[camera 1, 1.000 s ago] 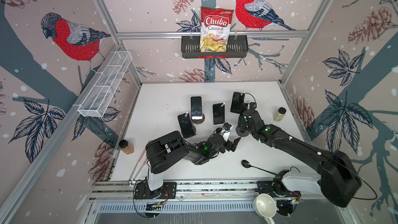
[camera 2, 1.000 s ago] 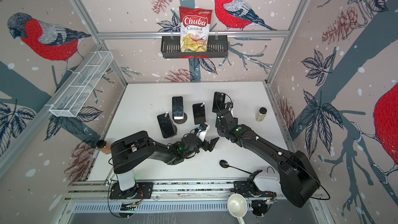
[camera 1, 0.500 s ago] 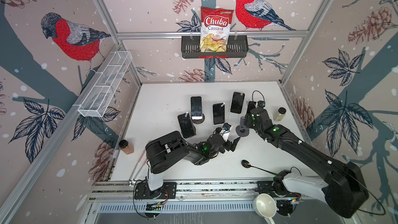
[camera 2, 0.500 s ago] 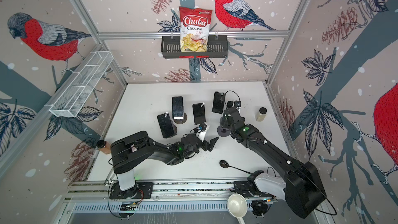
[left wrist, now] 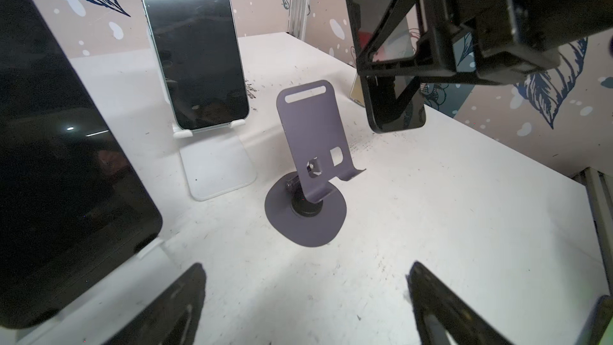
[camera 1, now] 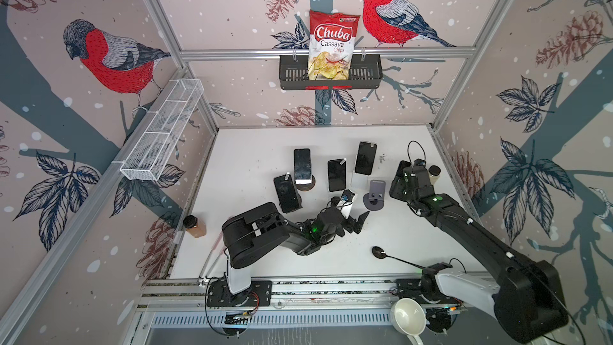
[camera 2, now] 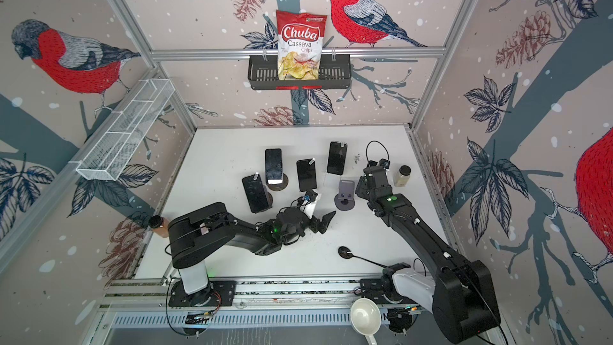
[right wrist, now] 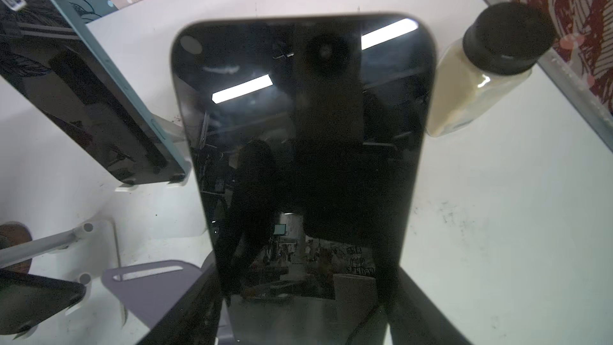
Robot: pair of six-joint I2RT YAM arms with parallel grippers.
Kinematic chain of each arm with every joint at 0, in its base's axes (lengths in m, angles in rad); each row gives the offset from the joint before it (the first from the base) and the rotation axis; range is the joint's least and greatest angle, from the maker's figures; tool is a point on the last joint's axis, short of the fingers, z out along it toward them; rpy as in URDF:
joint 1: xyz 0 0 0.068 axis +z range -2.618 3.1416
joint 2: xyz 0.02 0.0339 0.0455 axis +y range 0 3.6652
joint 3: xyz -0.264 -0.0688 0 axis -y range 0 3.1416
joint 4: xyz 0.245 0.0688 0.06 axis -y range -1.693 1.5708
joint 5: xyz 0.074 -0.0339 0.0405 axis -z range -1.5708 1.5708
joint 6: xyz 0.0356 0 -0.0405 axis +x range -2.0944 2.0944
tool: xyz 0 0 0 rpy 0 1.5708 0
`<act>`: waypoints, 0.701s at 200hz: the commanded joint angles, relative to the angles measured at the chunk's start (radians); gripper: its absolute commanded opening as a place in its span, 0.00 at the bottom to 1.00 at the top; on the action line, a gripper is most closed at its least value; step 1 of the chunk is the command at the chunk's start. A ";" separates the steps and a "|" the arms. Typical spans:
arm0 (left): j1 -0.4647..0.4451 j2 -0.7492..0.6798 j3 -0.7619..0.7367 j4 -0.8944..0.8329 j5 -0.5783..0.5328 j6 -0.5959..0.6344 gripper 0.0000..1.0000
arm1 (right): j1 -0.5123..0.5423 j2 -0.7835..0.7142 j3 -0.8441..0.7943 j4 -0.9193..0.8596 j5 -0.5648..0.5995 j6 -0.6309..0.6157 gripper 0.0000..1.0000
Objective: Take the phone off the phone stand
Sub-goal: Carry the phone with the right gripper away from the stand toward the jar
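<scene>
Presently the right gripper (right wrist: 305,270) is clamped on a black glass-faced phone (left wrist: 381,114). Its fingers (right wrist: 418,310) press the two long edges low down, and the dark screen faces the right wrist camera. The phone hangs roughly upright, clear of its stand, near the right edge of the white table (camera 1: 265,147). Its lower end looks to be off the table. It sits between the stand and a clear bottle of pale powder with a black cap (camera 1: 434,174).

Just left of the held phone, and apart from it, stands the purple metal phone stand with round base (camera 1: 375,194). Its tilted plate is bare and the lip at the bottom turns up. Both top views show it.

Low and just in front of that stand hovers the left gripper (left wrist: 308,306), jaws spread wide with nothing between them. One finger lies close beside the white foot of a neighbouring stand.

Across the middle of the table, four other black phones sit propped on stands. The rearmost phone (camera 1: 365,159), on a white stand (left wrist: 219,174), is just behind the purple one.

Near the front edge lies a black spoon (camera 1: 378,252). At the left edge stands a brown-filled bottle (camera 1: 194,227). On the rear wall, a red-and-white chips bag (camera 1: 333,46) stands in a black basket (camera 1: 368,76).
</scene>
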 commanded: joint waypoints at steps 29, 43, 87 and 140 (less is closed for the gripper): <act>-0.003 -0.013 -0.012 0.060 -0.002 0.017 0.94 | -0.045 0.051 -0.027 0.037 -0.075 -0.003 0.57; -0.002 -0.016 -0.020 0.069 -0.006 0.020 0.94 | -0.052 0.064 -0.033 0.047 -0.089 -0.007 0.58; -0.002 -0.019 -0.025 0.085 -0.013 0.026 0.94 | -0.072 0.112 -0.034 0.052 -0.111 -0.019 0.58; -0.002 -0.016 -0.027 0.093 -0.013 0.025 0.94 | -0.109 0.190 -0.028 0.051 -0.138 -0.033 0.59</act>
